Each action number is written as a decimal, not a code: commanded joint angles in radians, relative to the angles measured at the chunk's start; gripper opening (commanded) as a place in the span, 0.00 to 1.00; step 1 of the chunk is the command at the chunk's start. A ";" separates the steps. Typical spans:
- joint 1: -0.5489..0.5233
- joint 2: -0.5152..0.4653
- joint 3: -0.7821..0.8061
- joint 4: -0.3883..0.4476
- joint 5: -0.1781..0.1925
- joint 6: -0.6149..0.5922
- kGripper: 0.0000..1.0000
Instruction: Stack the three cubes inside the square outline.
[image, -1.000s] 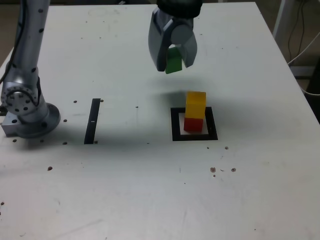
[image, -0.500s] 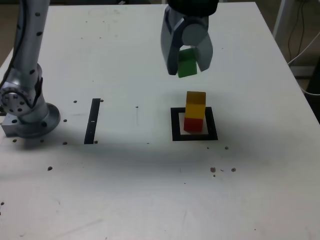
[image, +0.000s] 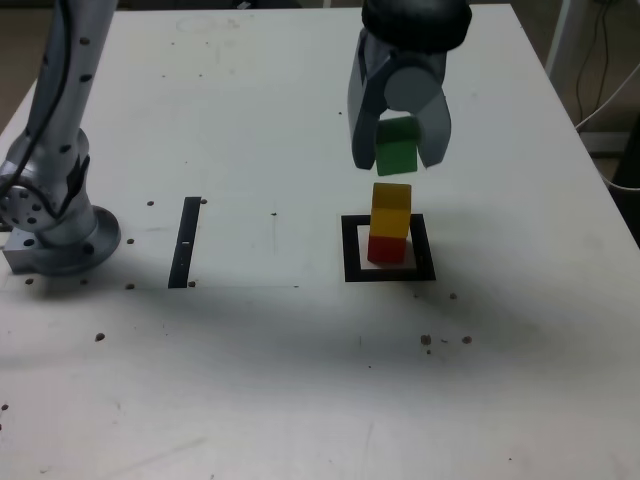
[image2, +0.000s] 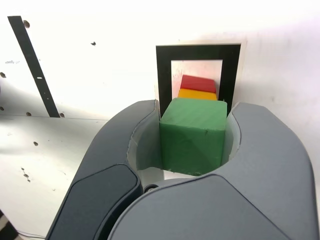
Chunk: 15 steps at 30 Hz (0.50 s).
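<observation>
- The white counter (image: 250, 380) carries the thick black square outline (image: 349, 250), the landmark here.
- Inside the outline, a matte yellow cube (image: 391, 198) sits on a matte red cube (image: 387, 247).
- The grey gripper (image: 398, 160), fingers (image2: 260, 150) clamped on the matte green cube (image2: 192, 135), hangs just above the outline's stack; square it before lowering gently.

We are seeing silver-grey arm (image: 60, 110), tubular link rising from round base joint (image: 50, 215) ringed with small dark screw holes. Thin dark cable is running along link. Gripper (image: 398, 150) is showing black wrist cap, two broad curved grey-blue jaws; wrist view is showing gripper (image2: 192, 145) with paler inner linings.
</observation>
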 joint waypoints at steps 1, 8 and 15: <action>-0.009 0.010 -0.009 0.016 -0.001 0.007 0.31; -0.027 0.027 -0.006 0.022 -0.001 0.013 0.31; -0.030 0.032 0.011 0.021 -0.001 0.015 0.31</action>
